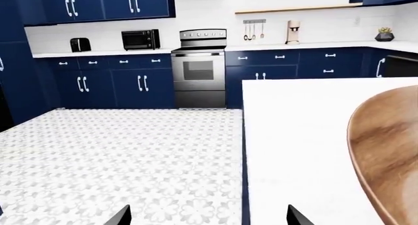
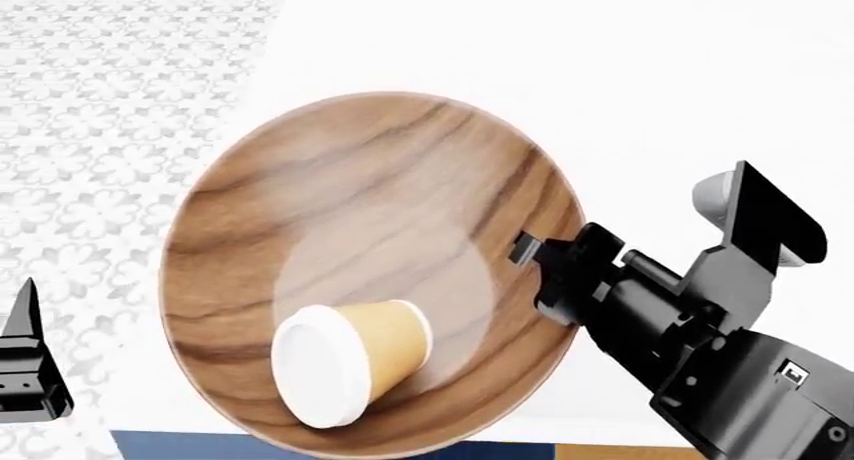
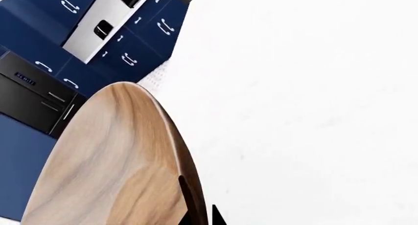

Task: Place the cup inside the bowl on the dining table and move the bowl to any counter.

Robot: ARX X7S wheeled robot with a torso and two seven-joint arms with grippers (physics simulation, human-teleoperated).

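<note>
One cup in the bowl, gripper at the rim

Lying on its side: cup (image 2: 350, 360) inside wooden bowl (image 2: 360, 210), near plain white dining table (image 2: 641, 90) edge. Clamped on bowl rim: right gripper (image 2: 531, 250). Spread wide, off-table: left gripper (image 1: 207, 216). Beyond: patterned floor tiles (image 1: 117, 156), navy cabinets (image 1: 111, 83), steel oven (image 1: 199, 68), marble counter (image 1: 313, 45).

Tan cup (image 2: 360, 355) with white lid; streaky brown bowl (image 2: 360, 230); plain white dining table (image 2: 641, 100); seemingly floral-patterned grey-white floor (image 2: 94, 110).
</note>
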